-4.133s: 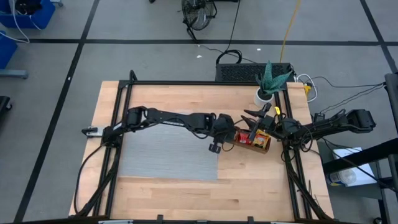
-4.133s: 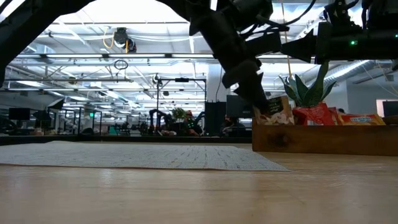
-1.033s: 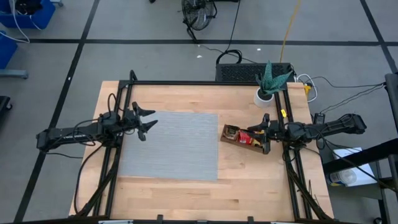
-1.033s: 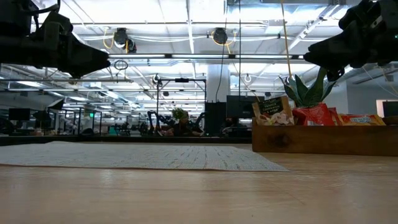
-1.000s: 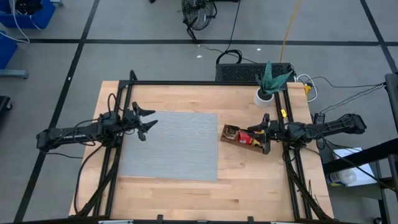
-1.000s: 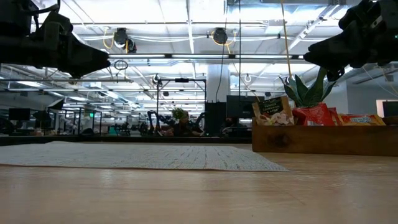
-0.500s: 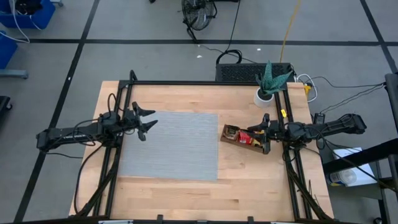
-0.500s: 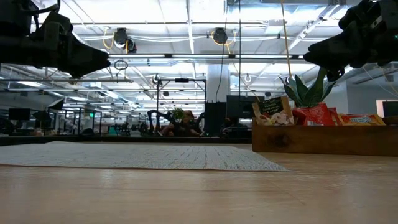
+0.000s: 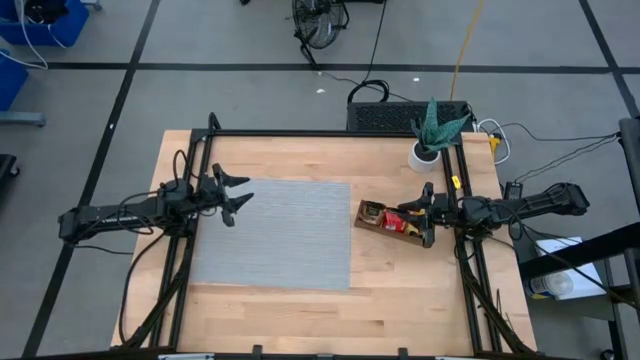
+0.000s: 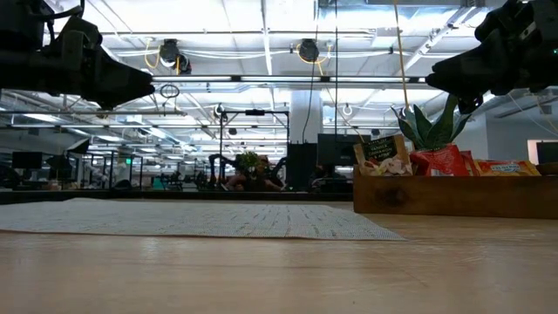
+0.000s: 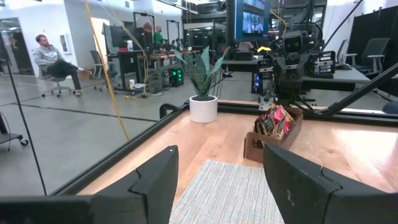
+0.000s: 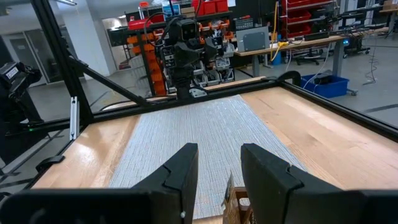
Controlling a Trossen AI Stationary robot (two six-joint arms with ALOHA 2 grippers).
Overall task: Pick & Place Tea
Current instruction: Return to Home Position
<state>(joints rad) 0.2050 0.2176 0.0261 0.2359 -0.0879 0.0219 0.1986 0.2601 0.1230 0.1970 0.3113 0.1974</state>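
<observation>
So the left gripper was parked just over the left edge of the grey mat, with its fingers spread wide and nothing held between them. The left arm behind it was stretched out low and nearly flat, running back past the left rail so that most of it was hung out beyond the wooden table. It was pointed across the mat at the far side.

The right gripper was set up as a mirror of that. Its fingers were parted too, nothing gripped, and it was held just over the right end of the wooden tray. The right arm was laid out flat over the right rail and off the table.

The tea sachets were all found in the tray, stood upright and packed together: a brownish one at the mat end, red ones in the middle, yellow-orange ones at the far end. Print could be seen on the sachets, but none of it could be read.

A potted plant was stood at the back right corner, behind the tray. Out in the room, a person was seen seated in an office chair.
</observation>
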